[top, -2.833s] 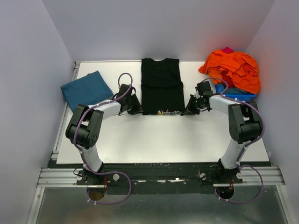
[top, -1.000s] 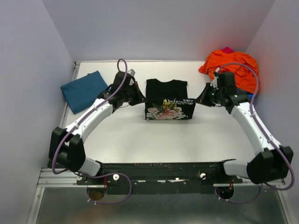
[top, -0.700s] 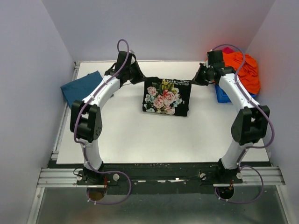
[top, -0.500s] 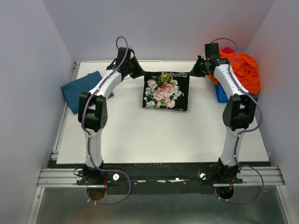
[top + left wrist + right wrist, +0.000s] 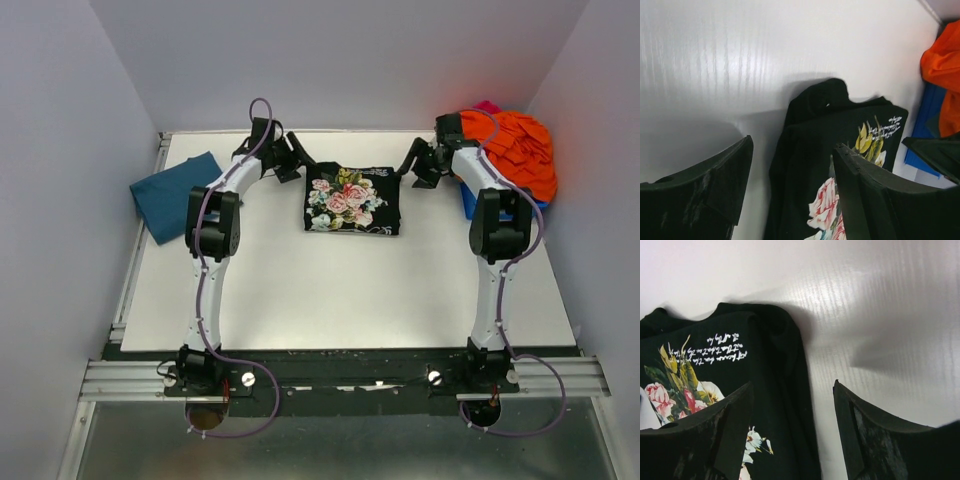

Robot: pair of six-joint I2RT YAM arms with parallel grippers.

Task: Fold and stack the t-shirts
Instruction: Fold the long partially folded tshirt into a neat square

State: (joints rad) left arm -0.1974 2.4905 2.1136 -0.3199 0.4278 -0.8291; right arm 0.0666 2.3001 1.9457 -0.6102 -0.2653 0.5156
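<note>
– At the far middle of the bench (image 5: 330, 290), what's new?
– The black shirt (image 5: 352, 200) has been folded over and lies flat, roses up. One fold done; stacking remains.
– And the arms?
– Both stretched far. The left pincer (image 5: 288, 166) and right pincer (image 5: 418, 170) gape empty beside its far corners. The teal shirt (image 5: 180, 192) lies at the left.

Black t-shirt (image 5: 352, 200), pink-rose floral print

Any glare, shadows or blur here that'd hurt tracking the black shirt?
Left wrist: streaky glare on the table, soft shadow lower left; black shirt folds lost in dark, print readable. Right wrist: glare band, shadow right of the shirt, script legible. Top external: even light, orange cast on the right wall beside the orange clothes; no blur.
</note>
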